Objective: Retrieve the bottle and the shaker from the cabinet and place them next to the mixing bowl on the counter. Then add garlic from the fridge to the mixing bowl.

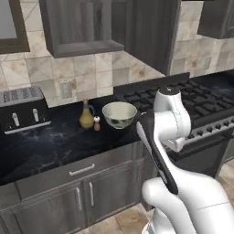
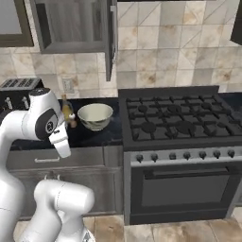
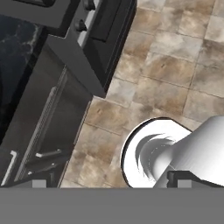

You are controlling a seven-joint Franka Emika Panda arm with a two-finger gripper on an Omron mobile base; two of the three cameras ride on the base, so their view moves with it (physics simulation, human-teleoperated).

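Counter (image 1: 41, 146), black marble-look: bottle (image 1: 86, 115), shaker (image 1: 97, 123) touching at its 3 o'clock, mixing bowl (image 1: 119, 114) just beside, further to 3. Cabinet (image 1: 82, 27) stood at 12 above, door open. Garlic and fridge not seen.

Handling, est.: garlic light, papery, firm; likely best pinched across the bulb's widest part.

Gripper (image 3: 109, 183): fingers stood wide apart, nothing between, aimed at floor tiles (image 3: 166, 65).

Labels/writing: none legible.
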